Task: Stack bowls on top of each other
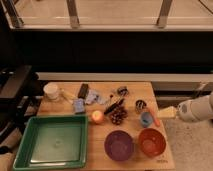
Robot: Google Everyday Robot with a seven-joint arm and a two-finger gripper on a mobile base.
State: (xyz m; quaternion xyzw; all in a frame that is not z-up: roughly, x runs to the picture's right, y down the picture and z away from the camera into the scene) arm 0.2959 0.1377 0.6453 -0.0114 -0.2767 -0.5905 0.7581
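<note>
Where the single arm (198,109) reaches in across the right edge of the tabletop (96,150), its end effector (168,112) sits about midway along that edge, pointing toward the left edge. Whether it is released or clenched cannot be told. Both bowls stand mouth up close to the front edge: the orange-red bowl (151,142) nearest the front right corner, and the purple bowl (119,145) just beside it on the left-edge side, with a narrow strip of wood apparently parting them. Neither is stacked yet. From the end effector the orange-red bowl lies toward the front edge and slightly inward, and is the nearer of the two. The purple bowl lies farther off, diagonally toward the front left. Being round, the bowls offer no long axis, so any point on a rim would probably serve for a grasp. A small blue cup (146,119) stands just inward of the end effector, with a pinecone (118,116) beyond it toward the left edge. A move down to the nearer rim would likely have to clear the cup. A green tray (50,119) fills the front left corner.
</note>
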